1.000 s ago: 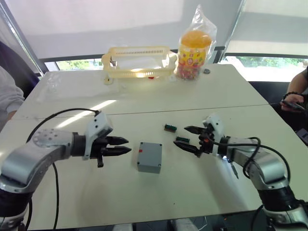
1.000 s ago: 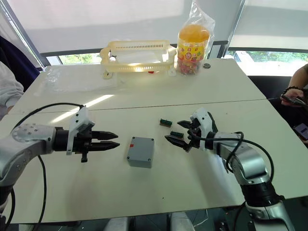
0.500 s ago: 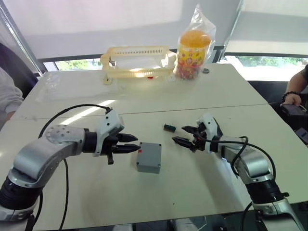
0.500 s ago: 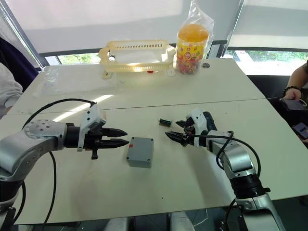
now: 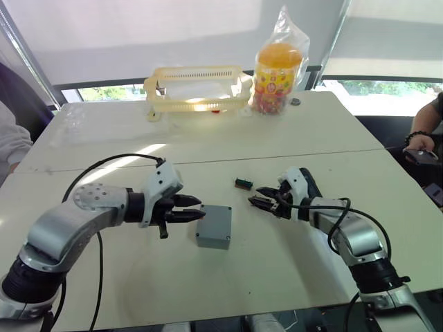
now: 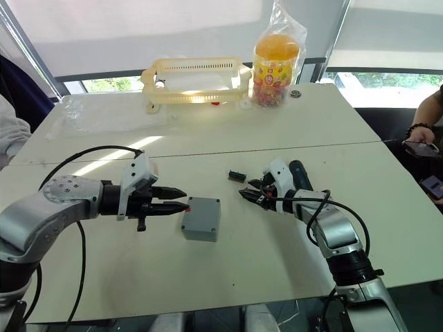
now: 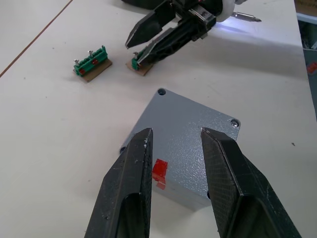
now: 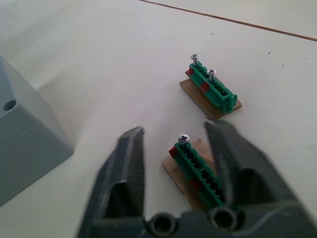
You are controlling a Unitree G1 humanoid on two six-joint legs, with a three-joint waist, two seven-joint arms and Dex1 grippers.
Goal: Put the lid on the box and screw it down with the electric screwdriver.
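Left claw (image 7: 173,144) has advanced since the earlier frame; its parted black fingers now flank the red mark on the box (image 5: 214,226) without contact. Right claw (image 8: 173,144) has also moved inward, fingers apart over the nearer green block (image 8: 200,171), which sits on a brown card base with one screw upright. Second green block (image 8: 212,90) lies just beyond, carrying two screws. Box is square, grey-blue, speckled plastic, lid (image 7: 190,131) seated on top, lying mid-table (image 5: 228,142). Screwdriver (image 6: 300,175) sits just behind the right claw, its tip lit.
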